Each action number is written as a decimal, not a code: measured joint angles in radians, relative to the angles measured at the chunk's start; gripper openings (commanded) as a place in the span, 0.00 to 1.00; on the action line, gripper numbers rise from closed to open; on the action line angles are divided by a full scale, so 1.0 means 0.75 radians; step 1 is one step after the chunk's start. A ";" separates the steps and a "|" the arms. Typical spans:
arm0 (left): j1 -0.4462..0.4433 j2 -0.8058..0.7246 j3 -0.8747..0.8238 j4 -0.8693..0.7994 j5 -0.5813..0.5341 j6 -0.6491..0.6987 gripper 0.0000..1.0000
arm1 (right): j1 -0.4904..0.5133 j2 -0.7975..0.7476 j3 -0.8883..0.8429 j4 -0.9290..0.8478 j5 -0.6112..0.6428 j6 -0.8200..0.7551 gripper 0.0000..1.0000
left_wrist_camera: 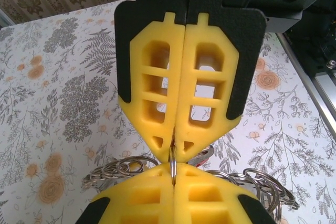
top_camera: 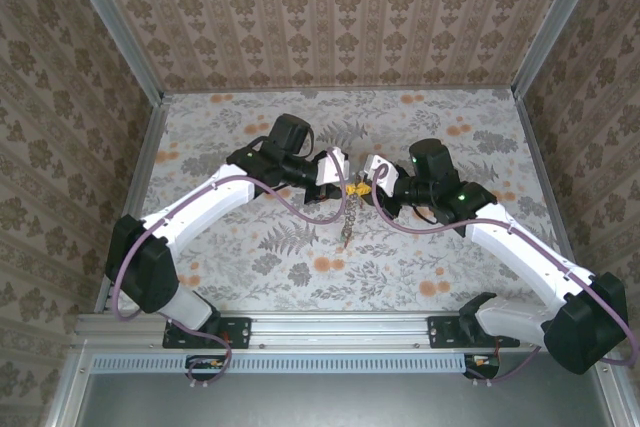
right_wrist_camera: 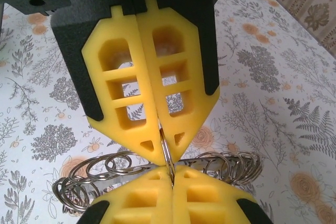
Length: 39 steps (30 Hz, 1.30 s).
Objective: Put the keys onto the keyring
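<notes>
Nearest the arm bases, the loose end of the keyring (top_camera: 346,232) trailed over the flowered table (top_camera: 450,267), a short chain of linked rings whose long axis ran from that end straight away from the bases, up to the spot where your two grippers met.

At the top of the keyring you had both grippers tip to tip. The left gripper (left_wrist_camera: 173,174) had its yellow pads pressed together with no gap, nipping one thin ring (left_wrist_camera: 172,162) seen edge-on. The right gripper (right_wrist_camera: 171,174) was closed in the same way on that same ring from the opposite side. So the ring stood upright in line with both pad seams, right at the fingertips, and neither arm was nearer to it than the other. On either side of the pinched ring, the rest of the keyring bunched in loose coils just behind the pads.

A red sliver (left_wrist_camera: 203,155) just beside the pinched ring may have been a key tag; too little showed to tell.

Beyond the keyring lay bare table up to the back wall.

My judgement: your next move turned on prising that edge-on ring apart, with both grips sharing one line.
</notes>
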 measured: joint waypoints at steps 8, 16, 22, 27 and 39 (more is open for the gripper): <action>0.042 0.000 -0.063 0.158 0.118 -0.100 0.00 | -0.027 -0.028 -0.041 0.080 -0.002 0.007 0.14; 0.091 -0.002 -0.210 0.472 0.299 -0.298 0.00 | -0.069 -0.027 -0.170 0.319 -0.111 0.146 0.15; 0.109 -0.002 -0.269 0.670 0.335 -0.428 0.00 | -0.089 -0.012 -0.214 0.473 -0.156 0.248 0.16; 0.114 -0.007 -0.291 0.746 0.337 -0.469 0.00 | -0.093 -0.005 -0.214 0.498 -0.156 0.266 0.20; 0.097 -0.075 -0.303 0.745 0.290 -0.439 0.00 | -0.092 -0.128 -0.189 0.285 -0.068 0.137 0.26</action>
